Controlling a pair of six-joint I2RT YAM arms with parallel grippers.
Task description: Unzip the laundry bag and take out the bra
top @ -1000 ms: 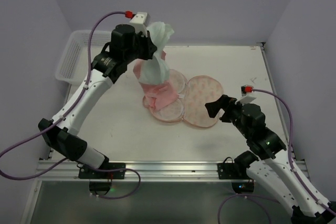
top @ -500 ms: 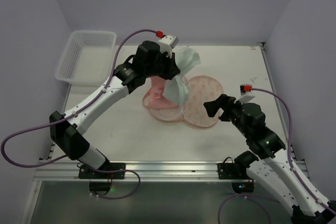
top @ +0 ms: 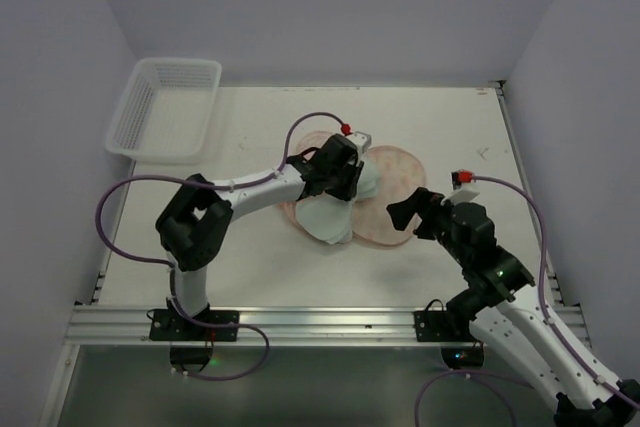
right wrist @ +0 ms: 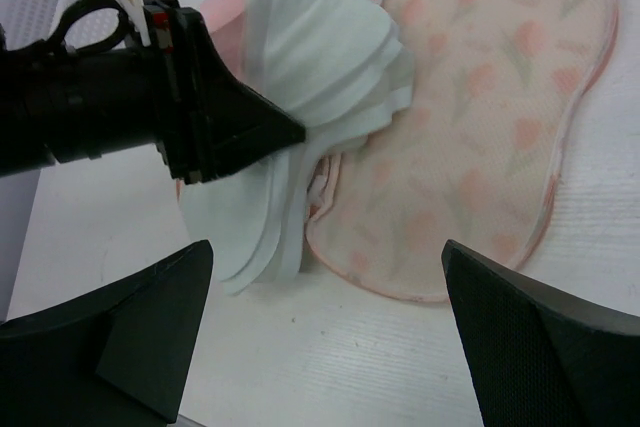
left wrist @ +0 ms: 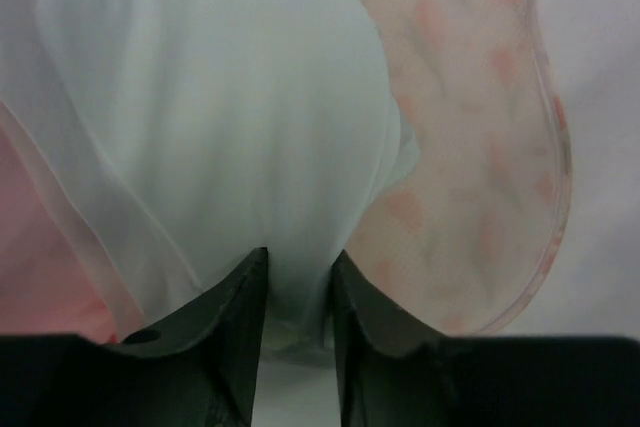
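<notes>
The laundry bag (top: 395,202) lies unzipped and spread flat mid-table, its tulip-printed half toward the right; it also shows in the left wrist view (left wrist: 470,147) and the right wrist view (right wrist: 480,117). My left gripper (top: 335,187) is low over the bag's left half and starting to open on the bra (top: 330,219). The bra shows pale mint-white rounded layered cups (left wrist: 220,97) (right wrist: 320,47), with salmon-pink fabric (right wrist: 232,22) behind them. The fingers (left wrist: 240,297) are parting around a fold of it. My right gripper (top: 402,210) is open and empty, near the bag's right front edge, apart from it.
A white lattice basket (top: 165,107) stands at the back left corner. The left arm's purple cable (top: 130,197) loops over the left side of the table. Side walls close in on both sides.
My left gripper has swung down and to the right from high at the back left, carrying the bra down onto the open bag. The right arm has barely moved.
</notes>
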